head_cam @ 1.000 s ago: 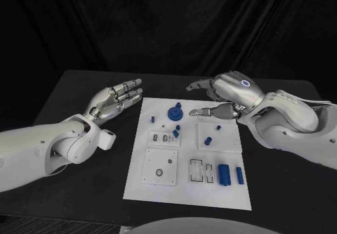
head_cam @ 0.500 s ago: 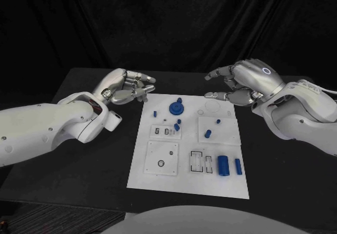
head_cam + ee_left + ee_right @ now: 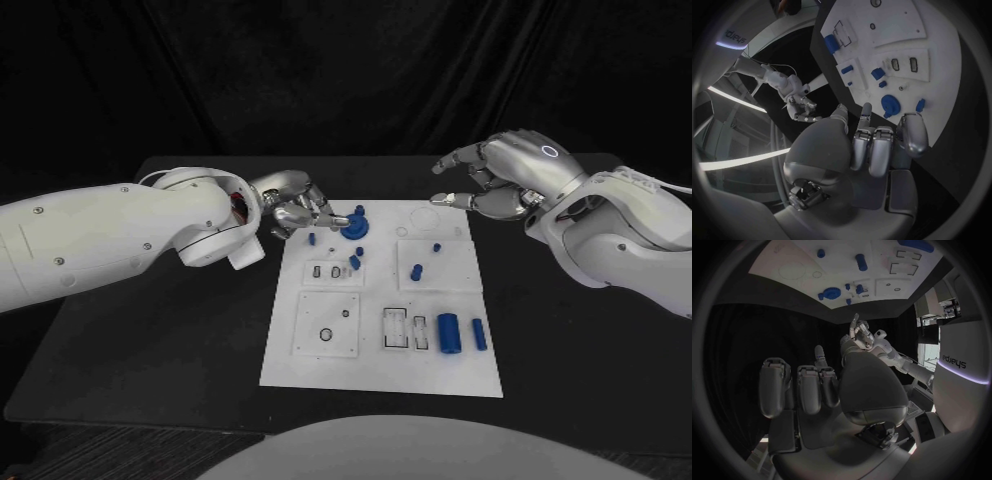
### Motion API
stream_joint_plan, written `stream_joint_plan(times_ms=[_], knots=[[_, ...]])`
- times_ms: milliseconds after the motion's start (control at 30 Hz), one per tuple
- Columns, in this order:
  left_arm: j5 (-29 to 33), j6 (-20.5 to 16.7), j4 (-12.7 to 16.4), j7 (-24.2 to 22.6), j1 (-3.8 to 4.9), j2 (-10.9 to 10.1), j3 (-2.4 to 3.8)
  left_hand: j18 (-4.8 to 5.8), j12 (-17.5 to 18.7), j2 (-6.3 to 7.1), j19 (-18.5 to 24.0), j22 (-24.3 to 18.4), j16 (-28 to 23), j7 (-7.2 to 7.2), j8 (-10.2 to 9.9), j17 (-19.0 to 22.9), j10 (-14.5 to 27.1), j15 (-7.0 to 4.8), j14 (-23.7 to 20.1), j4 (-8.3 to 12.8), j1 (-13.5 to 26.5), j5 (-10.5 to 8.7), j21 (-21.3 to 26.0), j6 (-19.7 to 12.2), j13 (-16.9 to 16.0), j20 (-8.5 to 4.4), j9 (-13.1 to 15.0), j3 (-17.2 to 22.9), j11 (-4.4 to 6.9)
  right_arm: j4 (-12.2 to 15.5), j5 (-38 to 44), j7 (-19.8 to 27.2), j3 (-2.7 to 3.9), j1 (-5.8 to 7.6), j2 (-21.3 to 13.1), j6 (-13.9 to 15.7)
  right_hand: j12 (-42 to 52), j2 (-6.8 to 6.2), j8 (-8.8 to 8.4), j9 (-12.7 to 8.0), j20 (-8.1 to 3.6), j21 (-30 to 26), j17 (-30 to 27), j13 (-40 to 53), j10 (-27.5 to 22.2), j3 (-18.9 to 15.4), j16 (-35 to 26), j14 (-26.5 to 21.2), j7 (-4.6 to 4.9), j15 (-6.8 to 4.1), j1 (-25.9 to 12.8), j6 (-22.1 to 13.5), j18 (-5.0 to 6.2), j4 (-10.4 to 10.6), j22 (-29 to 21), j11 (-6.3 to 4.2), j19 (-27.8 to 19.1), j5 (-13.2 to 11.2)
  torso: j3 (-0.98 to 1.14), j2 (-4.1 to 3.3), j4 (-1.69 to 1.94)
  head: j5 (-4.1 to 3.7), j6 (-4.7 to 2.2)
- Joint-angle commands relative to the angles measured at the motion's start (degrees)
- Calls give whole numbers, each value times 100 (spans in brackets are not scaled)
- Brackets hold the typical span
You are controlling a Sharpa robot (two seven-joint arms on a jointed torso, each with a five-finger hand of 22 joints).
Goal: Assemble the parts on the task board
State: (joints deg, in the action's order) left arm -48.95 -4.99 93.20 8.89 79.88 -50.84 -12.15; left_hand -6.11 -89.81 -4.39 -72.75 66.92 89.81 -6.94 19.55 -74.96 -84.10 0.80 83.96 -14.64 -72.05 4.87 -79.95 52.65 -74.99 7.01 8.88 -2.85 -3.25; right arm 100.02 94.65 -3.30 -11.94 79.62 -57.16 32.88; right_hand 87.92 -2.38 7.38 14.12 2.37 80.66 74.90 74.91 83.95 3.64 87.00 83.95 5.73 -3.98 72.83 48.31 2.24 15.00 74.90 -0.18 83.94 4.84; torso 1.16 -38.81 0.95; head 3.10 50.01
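Head view: right robot hand (image 3: pixel 508 175) empty

The white task board (image 3: pixel 325 365) lies flat between the two hands. A blue round disc part (image 3: pixel 355 228) sits just beside the left hand (image 3: pixel 293 205). Two blue cylinders (image 3: pixel 449 331) lie side by side, well apart from both hands.

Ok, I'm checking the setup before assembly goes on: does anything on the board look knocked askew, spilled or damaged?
Nothing stands out. The board lies flat on the table, the blue parts all on it, none spilled off or visibly damaged. Neither robot hand, left or right, holds anything.
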Motion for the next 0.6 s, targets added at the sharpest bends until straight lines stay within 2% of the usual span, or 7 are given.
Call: stream_joint_plan(times_ms=[33, 100, 200, 267, 367, 467, 600], knots=[[-380, 798, -65, 1090, 40, 167, 6, 170, -19, -38, -294, 485, 19, 122, 458, -1504, -590, -124, 604, -71, 252, 4, -261, 191, -1501, -88, 361, -92, 125, -24, -10, -191, 4, -20, -15, -173, -26, 39, 37, -8, 33, 36, 831, 1174, 400, -8, 1, 475, 15, 38, 5, 45, -6, -37, 1222, 31, 216, 37, 92, 138, -85, -25, -1], [-426, 921, -113, 1269, 46, 250, 6, 192, -19, -69, -356, 616, 19, 248, 921, -1504, -590, -252, 604, -65, 377, 57, -331, 213, -1501, -199, 850, -121, 256, -41, -10, -210, 4, -22, -16, -203, -26, 43, 38, -9, 33, 43, 825, 1173, 399, -9, -2, 473, 15, 38, 3, 50, -7, -37, 1224, 31, 219, 41, 114, 161, -102, -45, -1], [-470, 1160, -215, 1562, 52, 378, 6, 182, -19, -101, -321, 613, 19, 325, 1257, -1504, -590, -301, 604, -104, 517, 73, -320, 210, -1501, -265, 1273, -154, 314, -67, -10, -247, 4, -25, -8, -254, -25, 62, 38, -16, 34, 50, 826, 1176, 402, -20, -1, 474, 14, 37, -13, 60, -9, -29, 1226, 30, 222, 54, 137, 179, -122, -85, -1], [-487, 1295, -286, 1728, 55, 460, 6, 162, -19, -108, -246, 542, 19, 352, 1335, -1504, -590, -330, 604, -136, 622, 53, -272, 194, -1501, -293, 1444, -188, 339, -81, -10, -274, 4, -28, 3, -287, -25, 62, 38, -16, 34, 50, 826, 1176, 402, -20, -1, 474, 14, 37, -13, 60, -9, -29, 1226, 30, 222, 54, 150, 185, -140, -93, -1], [-502, 1455, -367, 1947, 57, 575, 6, 159, -19, -123, -231, 531, 19, 364, 1356, -1504, -590, -343, 604, -135, 650, 86, -256, 189, -1501, -306, 1522, -189, 353, -96, -10, -299, 4, -53, 14, -314, -25, 72, 36, -21, 33, 53, 826, 1175, 403, -26, -1, 474, 13, 37, -22, 64, -10, -24, 1228, 29, 224, 64, 193, 190, -228, -26, -1], [-509, 1544, -420, 2081, 58, 669, 6, 158, -19, -135, -226, 528, 19, 367, 1334, -1504, -590, -353, 604, -160, 728, 77, -243, 177, -1501, -318, 1579, -211, 360, -115, -10, -307, 4, -91, 17, -316, -22, 80, 35, -25, 33, 55, 826, 1179, 406, -32, -1, 474, 12, 36, -30, 66, -10, -20, 1228, 29, 225, 73, 202, 193, -245, -12, -1], [-514, 1655, -523, 2198, 58, 809, 6, 158, -19, -179, -234, 535, 19, 389, 1335, -1504, -590, -369, 604, -165, 805, 93, -232, 233, -1501, -334, 1660, -215, 378, -180, -10, -314, 4, -155, 59, -336, -21, 101, 31, -34, 32, 57, 826, 1179, 408, -44, 0, 474, 11, 35, -46, 74, -10, -13, 1229, 27, 226, 104, 229, 188, -272, 49, -1]])
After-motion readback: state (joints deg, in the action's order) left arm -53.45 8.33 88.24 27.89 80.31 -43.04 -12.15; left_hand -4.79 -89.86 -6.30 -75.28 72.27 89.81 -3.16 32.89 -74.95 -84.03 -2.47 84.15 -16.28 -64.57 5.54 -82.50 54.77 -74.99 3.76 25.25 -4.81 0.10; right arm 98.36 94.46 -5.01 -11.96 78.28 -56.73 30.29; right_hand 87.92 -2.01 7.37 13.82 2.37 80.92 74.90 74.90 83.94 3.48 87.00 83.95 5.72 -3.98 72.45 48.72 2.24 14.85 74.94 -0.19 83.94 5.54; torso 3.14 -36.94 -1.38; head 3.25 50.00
